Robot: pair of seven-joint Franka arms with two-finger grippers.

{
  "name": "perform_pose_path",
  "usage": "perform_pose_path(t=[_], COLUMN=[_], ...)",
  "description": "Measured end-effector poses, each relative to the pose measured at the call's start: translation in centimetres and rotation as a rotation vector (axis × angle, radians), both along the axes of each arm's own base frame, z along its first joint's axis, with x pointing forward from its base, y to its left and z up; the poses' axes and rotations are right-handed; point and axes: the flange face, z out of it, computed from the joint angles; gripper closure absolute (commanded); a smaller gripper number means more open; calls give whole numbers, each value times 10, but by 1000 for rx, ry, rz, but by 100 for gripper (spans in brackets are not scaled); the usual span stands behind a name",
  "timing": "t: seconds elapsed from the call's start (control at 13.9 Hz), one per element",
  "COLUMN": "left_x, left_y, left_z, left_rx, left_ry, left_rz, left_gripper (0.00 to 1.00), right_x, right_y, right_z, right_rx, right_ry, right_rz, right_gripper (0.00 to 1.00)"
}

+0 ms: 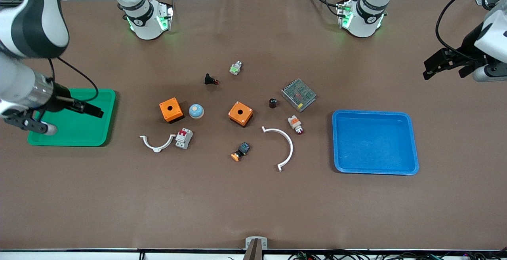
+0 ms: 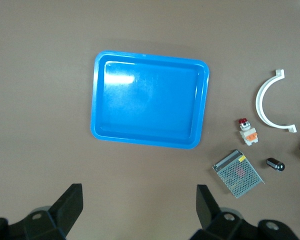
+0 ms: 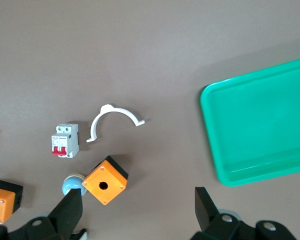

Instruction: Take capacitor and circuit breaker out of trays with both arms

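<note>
1. Both shallow rounded-corner plastic trays are seen empty: the green tray (image 1: 73, 118) at the right arm's end of the desk (image 1: 253, 204), the blue tray (image 1: 374, 142) toward the left arm's end.
2. The small light-grey circuit breaker with red switch levers (image 1: 184, 138) is lying on the bare desk, just beside a small white curved bracket (image 1: 157, 142) and nearer to the front camera than one of the two orange boxes (image 1: 171, 110).
3. The tiny black cylindrical capacitor (image 1: 273, 103) is also out on the desk, between the other orange box (image 1: 240, 113) and the grey mesh-covered module (image 1: 298, 94), well apart from the blue tray.
4. Right claw (image 1: 47, 117) is held over the green tray, fingers spread wide, nothing gripped; in the right wrist view desk and an orange box show between the fingers (image 3: 70, 212).
5. Left claw (image 1: 445, 67) is held high over the left arm's end of the desk, clear of the blue tray, fully open and empty.
6. Judgement: both take-outs are read as done, with the release step finished on each side; nothing is left in either tray.
7. Next move, if any is called for: both arms are to be lifted clear and parked, claws kept open, with no sweep across the loose parts mid-desk. No further grasp appears to be needed.
</note>
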Motion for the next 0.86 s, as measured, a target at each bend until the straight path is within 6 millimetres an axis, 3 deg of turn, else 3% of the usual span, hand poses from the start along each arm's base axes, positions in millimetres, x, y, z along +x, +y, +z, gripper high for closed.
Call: perform_pose_path(t=[0.22, 0.36, 0.86], left_x=[-12, -16, -9], left_y=[-21, -22, -20], left_z=[8, 12, 8], left_rx=[6, 7, 28], left_ry=[-15, -23, 1], left_rz=[-34, -36, -39], left_gripper=[0, 0, 0], right_x=[-27, -40, -36], right_y=[3, 0, -28], right_z=[52, 75, 101], right_rx=[-44, -56, -88], right_ry=[-91, -137, -231], right_rz=[39, 56, 110], right_gripper=[1, 1, 0])
